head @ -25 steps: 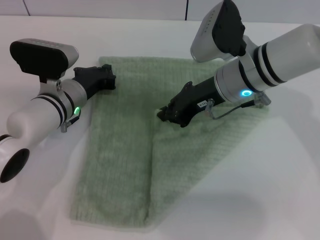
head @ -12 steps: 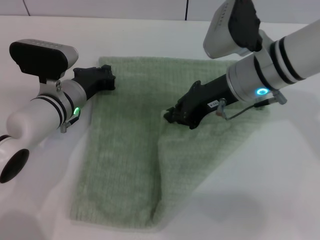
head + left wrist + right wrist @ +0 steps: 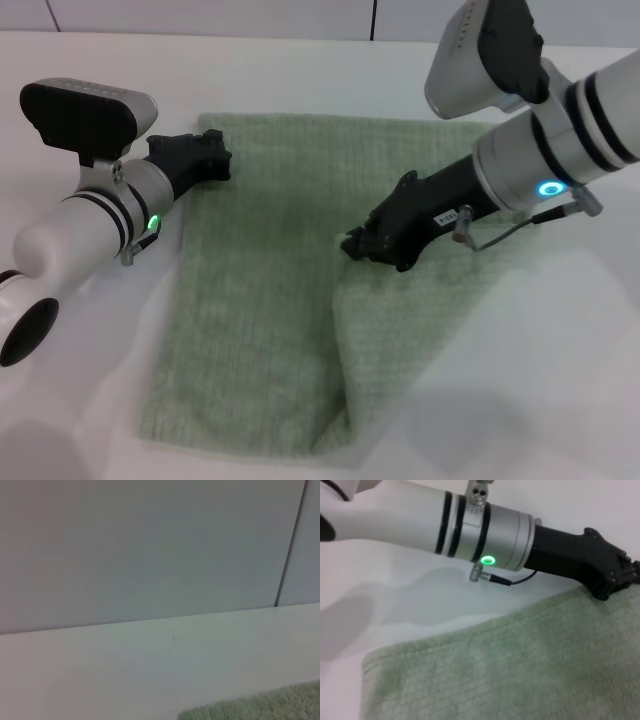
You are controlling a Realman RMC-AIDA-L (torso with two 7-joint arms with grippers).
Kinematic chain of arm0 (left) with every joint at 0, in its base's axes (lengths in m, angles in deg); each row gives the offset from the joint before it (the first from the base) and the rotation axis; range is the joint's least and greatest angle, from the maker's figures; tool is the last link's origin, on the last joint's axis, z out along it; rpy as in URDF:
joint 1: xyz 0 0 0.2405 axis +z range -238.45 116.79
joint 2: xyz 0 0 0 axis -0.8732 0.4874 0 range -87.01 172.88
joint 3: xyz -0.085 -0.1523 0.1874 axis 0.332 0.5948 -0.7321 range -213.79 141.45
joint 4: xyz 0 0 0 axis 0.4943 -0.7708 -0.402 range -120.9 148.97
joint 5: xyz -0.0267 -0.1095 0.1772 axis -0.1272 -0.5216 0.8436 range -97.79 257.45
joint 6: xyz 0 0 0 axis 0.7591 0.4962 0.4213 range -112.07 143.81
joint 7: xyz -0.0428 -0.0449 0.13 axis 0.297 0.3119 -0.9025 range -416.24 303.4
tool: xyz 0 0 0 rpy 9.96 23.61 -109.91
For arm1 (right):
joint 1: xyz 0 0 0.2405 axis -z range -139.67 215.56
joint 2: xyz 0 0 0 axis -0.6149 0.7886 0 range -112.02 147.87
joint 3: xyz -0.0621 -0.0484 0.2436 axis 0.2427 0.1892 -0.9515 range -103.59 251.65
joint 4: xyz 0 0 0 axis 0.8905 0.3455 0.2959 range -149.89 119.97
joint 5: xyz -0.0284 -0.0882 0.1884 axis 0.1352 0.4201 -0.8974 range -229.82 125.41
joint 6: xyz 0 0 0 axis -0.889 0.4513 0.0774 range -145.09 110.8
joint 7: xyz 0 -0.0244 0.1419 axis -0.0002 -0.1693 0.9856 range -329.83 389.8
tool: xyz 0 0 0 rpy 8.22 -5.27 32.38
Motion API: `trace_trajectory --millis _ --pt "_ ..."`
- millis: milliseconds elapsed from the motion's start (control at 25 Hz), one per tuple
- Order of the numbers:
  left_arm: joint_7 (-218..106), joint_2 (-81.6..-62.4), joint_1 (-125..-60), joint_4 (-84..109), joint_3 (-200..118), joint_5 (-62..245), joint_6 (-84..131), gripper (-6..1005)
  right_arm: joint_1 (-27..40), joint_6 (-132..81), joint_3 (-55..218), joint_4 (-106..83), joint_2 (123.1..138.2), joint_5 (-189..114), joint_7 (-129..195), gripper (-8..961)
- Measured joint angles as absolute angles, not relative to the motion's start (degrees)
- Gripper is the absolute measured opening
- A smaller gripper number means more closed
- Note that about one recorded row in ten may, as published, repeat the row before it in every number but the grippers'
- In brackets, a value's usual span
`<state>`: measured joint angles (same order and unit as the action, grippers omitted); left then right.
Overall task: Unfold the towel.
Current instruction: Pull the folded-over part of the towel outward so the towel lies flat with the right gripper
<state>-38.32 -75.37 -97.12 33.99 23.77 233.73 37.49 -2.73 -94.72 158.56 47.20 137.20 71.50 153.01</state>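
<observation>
Table (image 3: 300,70): white surface carrying everything, with a pale wall behind it.
Towel (image 3: 250,300): pale sage-green terry cloth lying on the table between the two arms; its right part is doubled over onto the rest, the folded flap's edge running from the cloth's middle down to the near hem.
Right gripper (image 3: 352,243): over the middle of the towel, clenched on the corner of the folded flap, which is lifted slightly.
Left gripper (image 3: 215,160): at the towel's far left corner, touching the cloth; whether it grips or is released, I cannot tell.
</observation>
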Motion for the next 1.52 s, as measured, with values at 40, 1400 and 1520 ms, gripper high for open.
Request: trace_trajectory --millis 40,1400,1520 --pt "-38.32 -75.37 -97.13 33.99 23.77 233.73 37.49 -2 -2.73 -94.72 158.56 47.2 137.2 71.5 153.01 12" --pt "-38.32 -75.27 -97.13 33.99 23.86 233.73 37.5 -1 2.9 -114.05 158.31 61.25 137.2 80.13 172.81 11" --pt "-38.32 -75.27 -97.13 33.99 23.86 233.73 37.49 -1 3.66 -115.56 158.49 63.15 137.25 81.02 174.73 11"
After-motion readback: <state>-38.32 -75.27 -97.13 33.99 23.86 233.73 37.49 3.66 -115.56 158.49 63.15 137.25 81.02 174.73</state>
